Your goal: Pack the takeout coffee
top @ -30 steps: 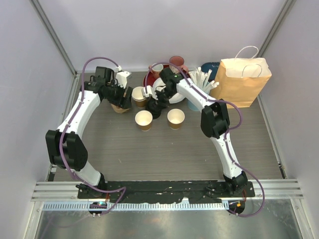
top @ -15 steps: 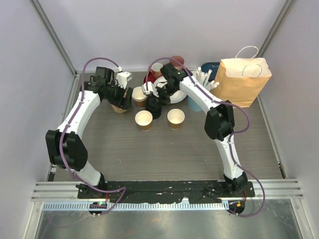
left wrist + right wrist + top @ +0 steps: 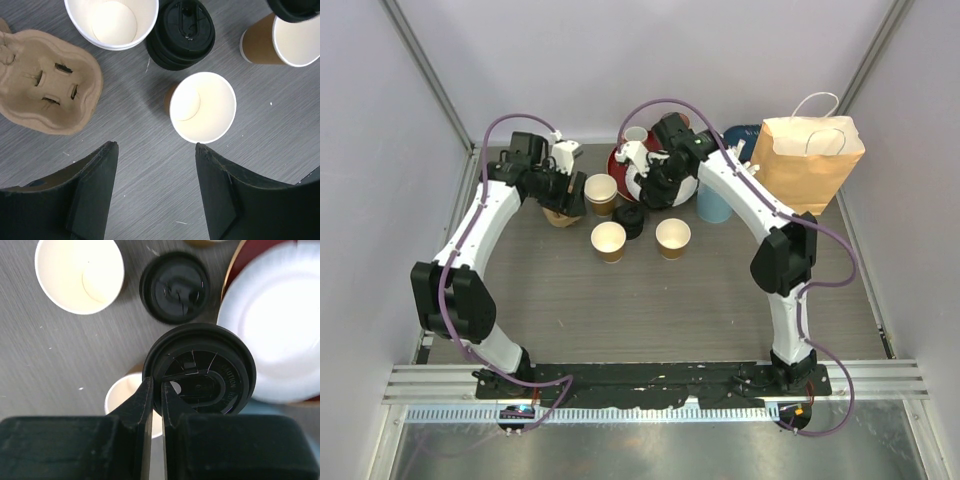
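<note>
Three open tan paper cups stand mid-table: one (image 3: 601,190) at the back, one (image 3: 609,241) in front, one (image 3: 672,237) to the right. A stack of black lids (image 3: 631,221) sits between them and shows in the left wrist view (image 3: 182,32) and the right wrist view (image 3: 175,287). My right gripper (image 3: 655,183) is shut on the rim of one black lid (image 3: 205,370) and holds it in the air above a cup (image 3: 122,397), near the plates. My left gripper (image 3: 156,147) is open and empty, above the table just short of a cup (image 3: 202,107).
A tan cardboard cup carrier (image 3: 558,215) lies under the left gripper and shows in the left wrist view (image 3: 47,85). White and red plates (image 3: 625,160) and mugs stand at the back. A light-blue cup (image 3: 713,206) and a brown paper bag (image 3: 810,160) stand at the right.
My right gripper has lifted one black lid off the stack and carried it back and right towards the plates. The left arm has hardly moved.
</note>
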Tool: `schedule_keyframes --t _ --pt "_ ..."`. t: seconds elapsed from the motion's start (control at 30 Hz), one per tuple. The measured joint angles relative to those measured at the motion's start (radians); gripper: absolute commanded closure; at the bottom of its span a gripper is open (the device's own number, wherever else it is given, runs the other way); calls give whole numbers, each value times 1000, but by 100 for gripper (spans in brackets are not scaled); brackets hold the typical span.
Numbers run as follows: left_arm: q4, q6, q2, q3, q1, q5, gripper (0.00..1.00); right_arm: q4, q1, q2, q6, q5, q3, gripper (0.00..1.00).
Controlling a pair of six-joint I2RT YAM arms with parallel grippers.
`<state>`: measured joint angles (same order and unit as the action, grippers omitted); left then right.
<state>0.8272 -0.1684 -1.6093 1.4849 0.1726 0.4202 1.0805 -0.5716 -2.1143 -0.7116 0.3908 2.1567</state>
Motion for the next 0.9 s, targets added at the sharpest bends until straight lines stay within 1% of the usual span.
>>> schedule_keyframes --t 0.07,0.17,0.2,0.27,0.37,0.53,0.77,0.9 --pt "-3 21 0 9 0 0 33 -4 -2 51 121 -61 -54 99" --pt "-10 47 0 20 2 1 33 -34 -13 139 278 -130 -187 99" --pt "-14 55 0 21 2 2 33 -59 -22 177 333 -153 -259 99" --pt "-16 62 0 21 3 2 33 -71 -45 214 406 -184 -339 99" --pt "-18 65 0 21 3 3 33 -110 -84 237 489 -216 -416 99" --pt "-18 66 2 21 4 10 33 -175 -114 247 568 -232 -499 99" --pt "-18 65 10 21 4 11 33 -221 -105 252 606 -278 -513 99" --pt "-18 65 16 21 4 11 33 -258 -103 289 613 -290 -539 99"
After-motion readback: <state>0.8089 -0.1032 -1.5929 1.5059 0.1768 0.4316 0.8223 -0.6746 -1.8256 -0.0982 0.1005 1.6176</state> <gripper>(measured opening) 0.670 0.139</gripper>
